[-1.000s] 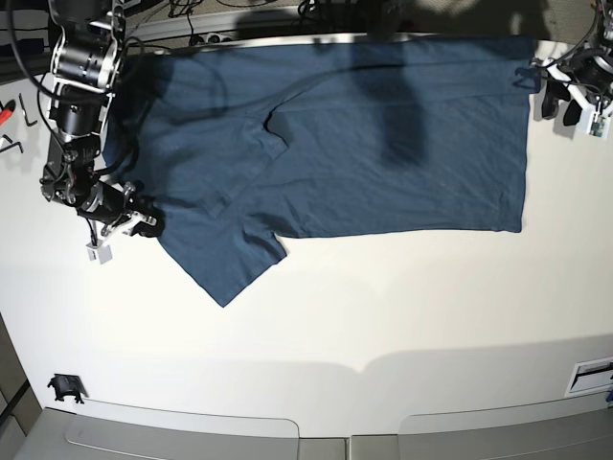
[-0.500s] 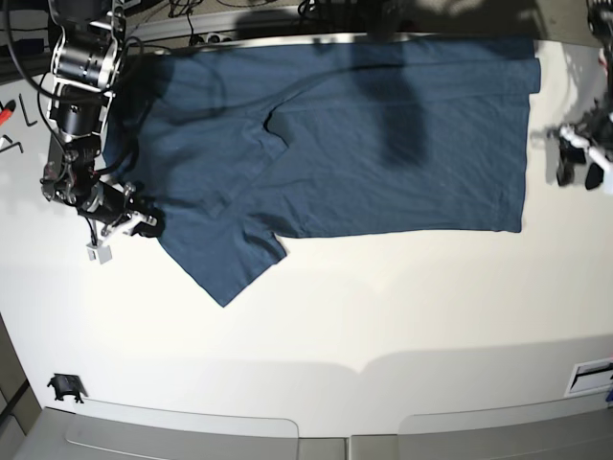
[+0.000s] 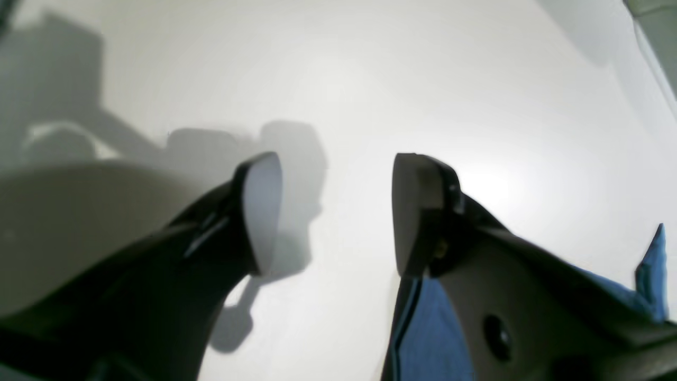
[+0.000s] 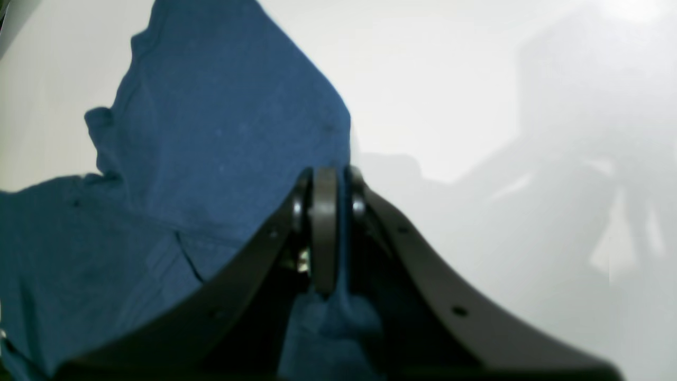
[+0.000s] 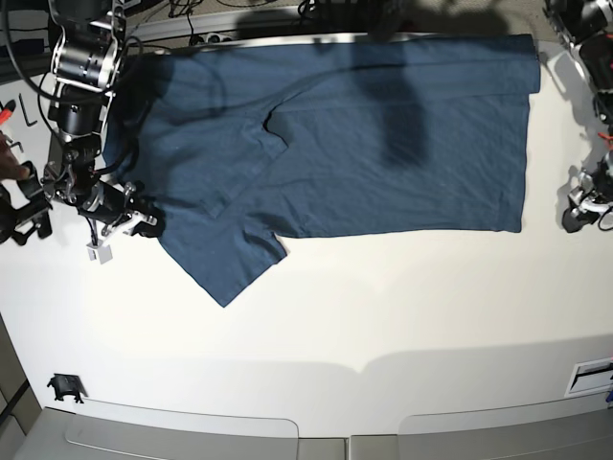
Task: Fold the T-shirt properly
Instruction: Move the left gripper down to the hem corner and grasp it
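Observation:
The dark teal-blue T-shirt (image 5: 383, 134) lies spread flat on the white table, one sleeve (image 5: 230, 264) pointing to the front left. My right gripper (image 5: 139, 222) is at the shirt's left edge. In the right wrist view its jaws (image 4: 325, 233) are shut with a fold of the T-shirt (image 4: 211, 132) pinched between them. My left gripper (image 5: 578, 211) is over bare table, just right of the shirt's lower right corner. In the left wrist view it (image 3: 336, 211) is open and empty, with a bit of blue cloth (image 3: 428, 328) behind one finger.
A black object (image 5: 24, 213) with a hand on it pokes in at the left edge. A small black clip (image 5: 65, 386) lies front left, and a white label (image 5: 589, 374) front right. Cables (image 5: 182, 14) run along the back edge.
My left gripper has moved from the shirt's top right corner along the right edge to beside its lower right corner. The right gripper has not moved. The black object appeared at the left.

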Available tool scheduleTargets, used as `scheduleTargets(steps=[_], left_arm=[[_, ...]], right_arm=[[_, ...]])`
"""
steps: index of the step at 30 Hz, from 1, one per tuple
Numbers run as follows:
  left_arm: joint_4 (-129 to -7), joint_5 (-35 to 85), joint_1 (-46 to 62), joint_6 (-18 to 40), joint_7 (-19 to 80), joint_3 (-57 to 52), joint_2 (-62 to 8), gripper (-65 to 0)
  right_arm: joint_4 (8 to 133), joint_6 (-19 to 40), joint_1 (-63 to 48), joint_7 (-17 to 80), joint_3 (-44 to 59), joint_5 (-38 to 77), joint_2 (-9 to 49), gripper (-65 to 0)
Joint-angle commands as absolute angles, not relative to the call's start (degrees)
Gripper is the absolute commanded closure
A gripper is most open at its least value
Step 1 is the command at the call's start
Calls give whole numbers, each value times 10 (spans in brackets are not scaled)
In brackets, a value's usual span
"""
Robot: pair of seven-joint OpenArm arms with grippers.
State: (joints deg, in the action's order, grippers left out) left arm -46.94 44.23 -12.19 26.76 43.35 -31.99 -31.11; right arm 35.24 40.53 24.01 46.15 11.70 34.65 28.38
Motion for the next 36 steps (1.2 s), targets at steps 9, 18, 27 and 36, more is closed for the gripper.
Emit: scheduleTargets(steps=[9,18,27,36], left_arm=[[-416,451,-153,291,425,-193,-316,-310],[-416,451,-156,291,428,-119,-297,-309],[-416,451,-156,291,467,-119,-294,-255],[-419,457,-156,292,473,-119,-298,0]], right_arm=[[356,400,249,470,116,336,292,0],[356,400,249,470,116,336,292,0],[356,400,249,470,117,336,292,0],[356,400,249,490,117,370,293,0]])
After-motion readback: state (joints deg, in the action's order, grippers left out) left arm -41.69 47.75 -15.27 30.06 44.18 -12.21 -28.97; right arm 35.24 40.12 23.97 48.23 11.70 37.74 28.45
